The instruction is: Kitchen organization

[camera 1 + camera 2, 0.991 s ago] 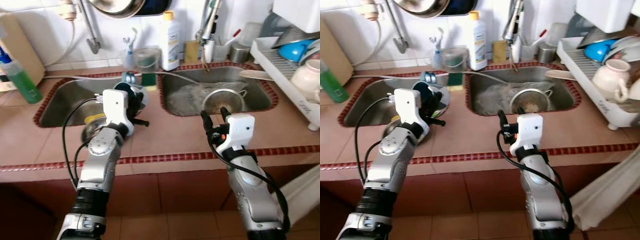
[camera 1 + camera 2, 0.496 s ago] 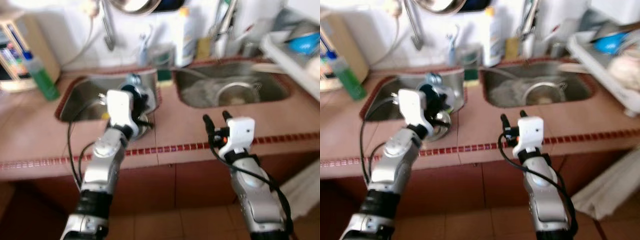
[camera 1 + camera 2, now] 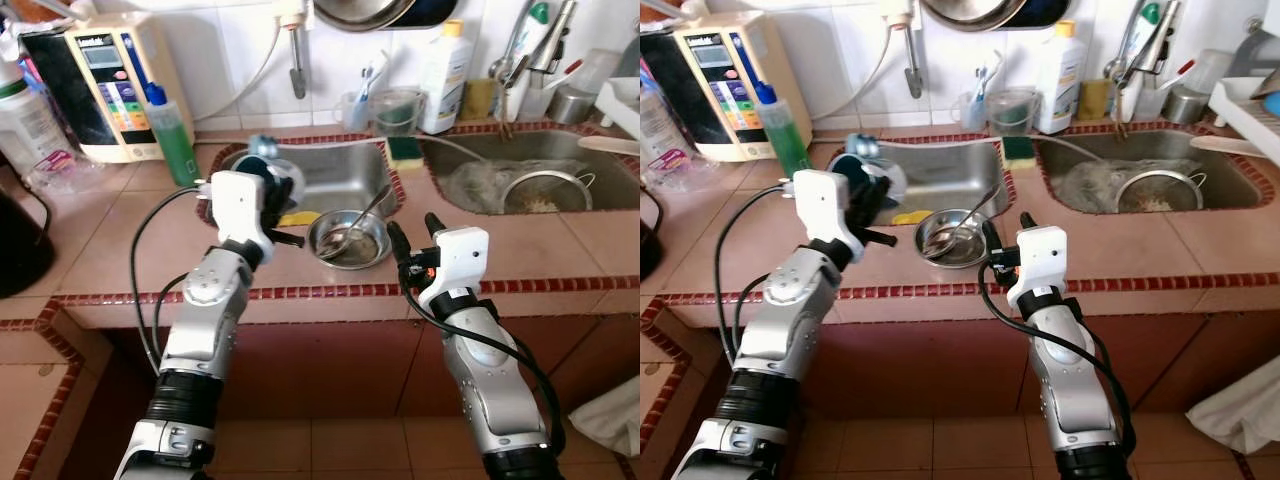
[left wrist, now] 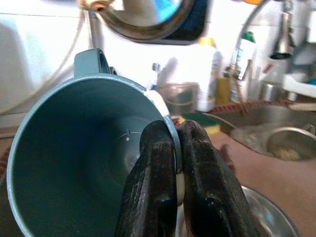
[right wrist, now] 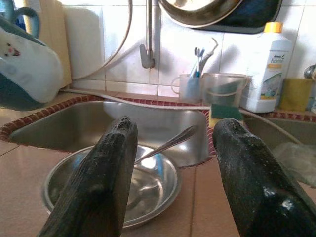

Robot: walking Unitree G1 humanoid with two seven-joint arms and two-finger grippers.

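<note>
Terracotta tiles with a dark red mosaic border cover the counter (image 3: 120, 250), which holds two stainless sinks under a white tiled wall.

Nearest, the right gripper (image 3: 412, 232) hovers above the counter's front edge with its two black fingers spread wide and nothing between them. Just ahead of those fingers sits a shallow steel bowl (image 3: 349, 238), round and shiny, with a metal spoon (image 3: 362, 212) leaning in it, handle pointing away over the left sink (image 3: 345, 172).

Beside it, the left gripper (image 4: 175, 163) is clenched on the rim of a teal mug (image 4: 79, 153), one finger inside the wall and one outside. The mug is smooth, glossy plastic or ceramic, tipped so that its open mouth faces the wrist camera, its handle on the upper side. It is held above the near left corner of the left sink.

Farther beyond the right gripper, a green and yellow sponge (image 3: 405, 148) rests between the sinks, and a wire-mesh strainer (image 3: 545, 190) lies in the right sink. At the wall stands a white bottle (image 5: 266, 66) with a yellow cap; its label is too blurred to read. Beyond the left gripper stand a green liquid bottle (image 3: 172, 140) and a cream water appliance (image 3: 105, 85) with small unreadable printing.
</note>
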